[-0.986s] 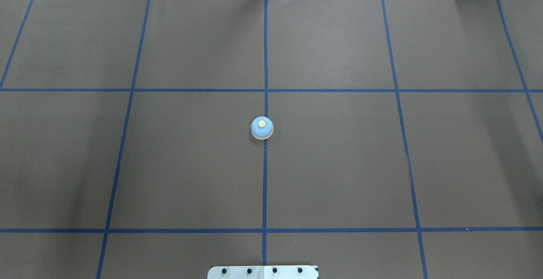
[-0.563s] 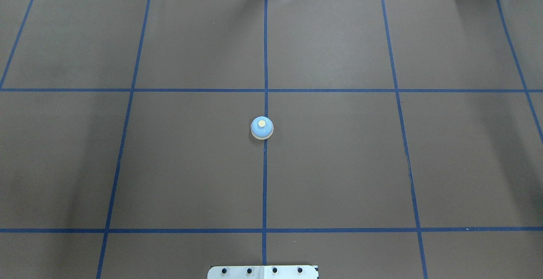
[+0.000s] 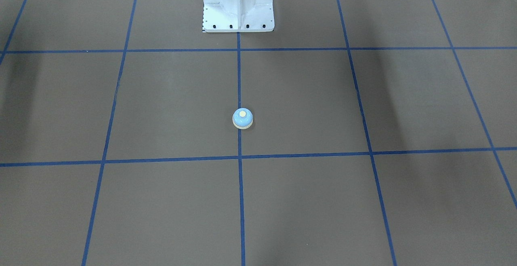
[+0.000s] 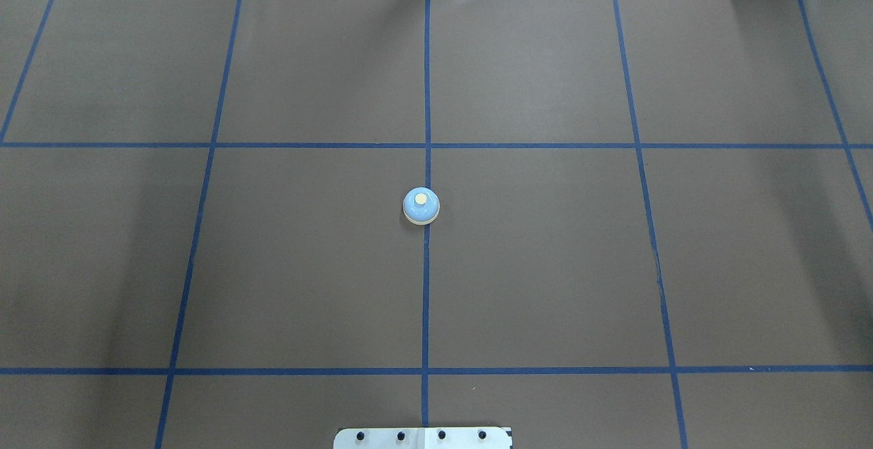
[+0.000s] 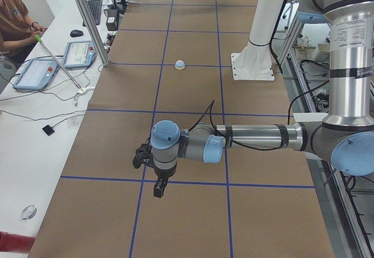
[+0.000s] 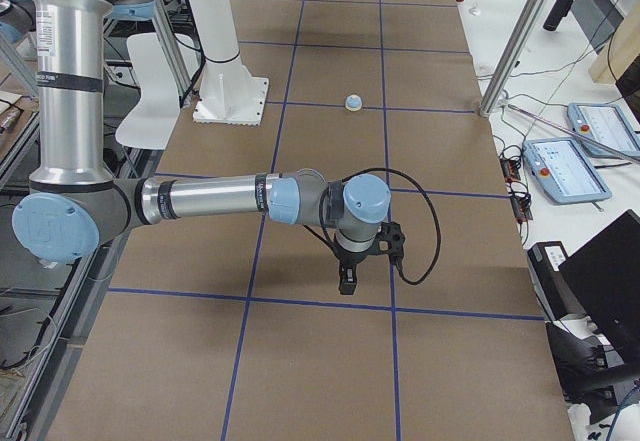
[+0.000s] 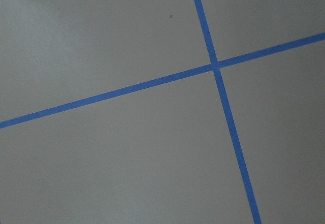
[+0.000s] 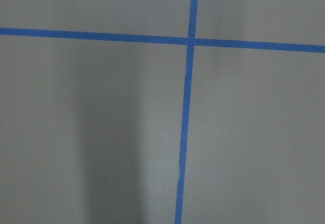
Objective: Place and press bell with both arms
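The bell (image 4: pixel 421 206) is small, light-blue and domed, with a cream button, and it stands upright on the centre tape line of the brown mat (image 4: pixel 545 265). It also shows in the front view as the bell (image 3: pixel 242 118), with neither arm near it. In the left side view my left arm (image 5: pixel 257 138) stretches low over the near end, far from the bell (image 5: pixel 180 65); its gripper (image 5: pixel 159 191) points down, and I cannot tell whether it is open or shut. In the right side view the same holds for my right arm (image 6: pixel 210 199), its gripper (image 6: pixel 347 283) and the bell (image 6: pixel 352 102). Both wrist views show only mat and blue tape.
The white bolted pedestal (image 3: pixel 238 3) stands at the robot's edge of the mat. A person (image 5: pixel 11 18) sits at the white bench beside touch panels (image 5: pixel 79 53). Metal posts (image 6: pixel 510 51) and cables line the far edge. A laptop (image 6: pixel 600 271) sits off the mat.
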